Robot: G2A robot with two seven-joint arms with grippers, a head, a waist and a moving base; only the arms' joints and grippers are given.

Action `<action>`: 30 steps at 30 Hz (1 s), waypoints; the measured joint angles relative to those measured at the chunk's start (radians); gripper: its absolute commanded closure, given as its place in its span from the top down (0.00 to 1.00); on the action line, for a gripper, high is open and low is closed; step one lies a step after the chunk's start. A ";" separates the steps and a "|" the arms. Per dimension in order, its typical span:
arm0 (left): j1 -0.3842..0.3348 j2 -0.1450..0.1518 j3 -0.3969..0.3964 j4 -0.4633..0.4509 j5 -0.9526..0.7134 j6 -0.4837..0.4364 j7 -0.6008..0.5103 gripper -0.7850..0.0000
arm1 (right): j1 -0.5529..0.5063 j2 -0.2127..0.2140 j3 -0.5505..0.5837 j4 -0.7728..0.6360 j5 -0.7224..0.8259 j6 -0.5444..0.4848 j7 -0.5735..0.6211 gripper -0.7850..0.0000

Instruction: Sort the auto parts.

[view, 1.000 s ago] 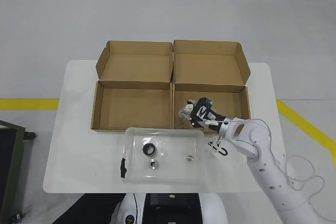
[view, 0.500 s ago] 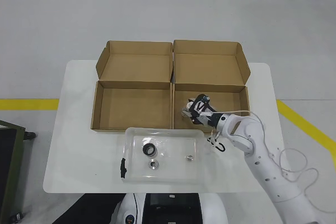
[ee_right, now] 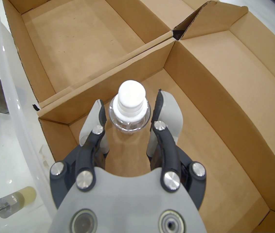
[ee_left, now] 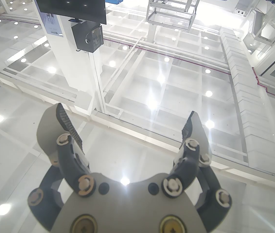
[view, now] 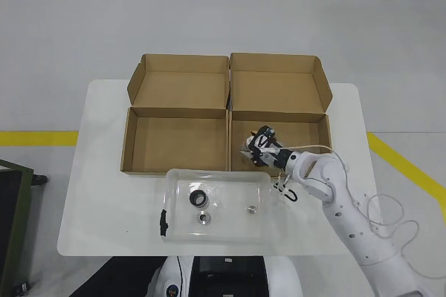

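Note:
A white-capped clear plastic part sits upright between the fingers of my right gripper, which is opening around it low inside the right cardboard box, near the corner by the divider wall. From above, the right gripper and the part are at the left end of the right box. The left cardboard box holds nothing. My left gripper is open with nothing between its fingers and points up at the ceiling.
A clear plastic tray in front of the boxes holds a black ring-shaped part, a small metal piece and a bolt. A black item lies at the tray's left edge. Both box lids stand open at the back.
My right gripper has shifted slightly further into the right box with the white-capped part, and the forearm has swung in closer behind it.

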 measured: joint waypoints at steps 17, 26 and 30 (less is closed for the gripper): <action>0.000 0.000 0.000 0.000 0.000 0.000 0.000 1.00 | -0.053 0.029 0.114 -0.268 0.032 -0.079 0.064 1.00; 0.000 0.000 0.000 0.000 0.000 0.000 0.000 1.00 | -0.149 0.050 0.143 -0.468 0.056 -0.168 0.155 1.00; 0.000 0.000 0.000 0.000 0.000 0.000 0.000 1.00 | -0.201 0.061 0.153 -0.556 0.049 -0.207 0.205 1.00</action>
